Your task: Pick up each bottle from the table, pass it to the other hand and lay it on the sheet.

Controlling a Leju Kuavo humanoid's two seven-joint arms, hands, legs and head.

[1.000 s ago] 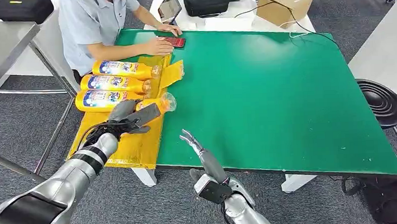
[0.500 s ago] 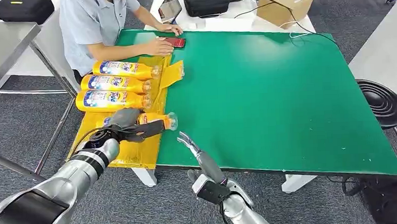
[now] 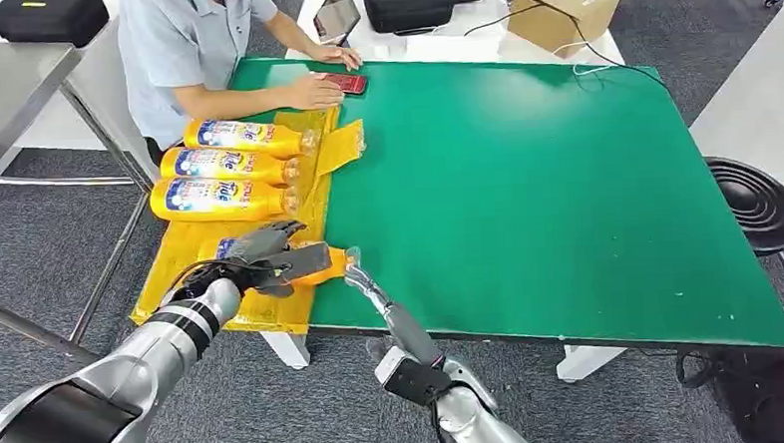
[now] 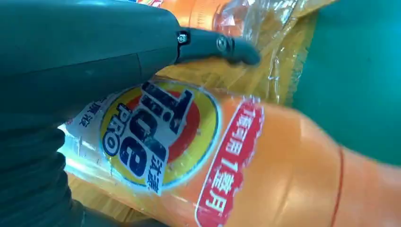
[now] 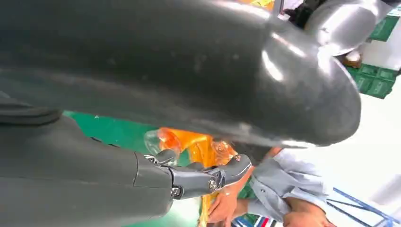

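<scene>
Head view: left hand (image 3: 260, 259) is open beside an orange bottle (image 3: 322, 265) over the near end of the yellow sheet (image 3: 185, 253), at the sheet's edge by the green desk (image 3: 526, 176). Right hand (image 3: 363, 280), fingers extended, touches the bottle's cap end. Three more bottles (image 3: 222, 198) lie on the sheet's far half.
Left wrist view: fingers (image 4: 215, 45) open beside the labelled bottle (image 4: 227, 161).
Right wrist view: fingers (image 5: 208, 177) beside the bottle (image 5: 198, 144); cannot tell if gripping

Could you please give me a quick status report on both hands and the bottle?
Left hand open beside the bottle over the yellow sheet. Right hand open beside its cap end. Three bottles already laid. Nothing in the way.
</scene>
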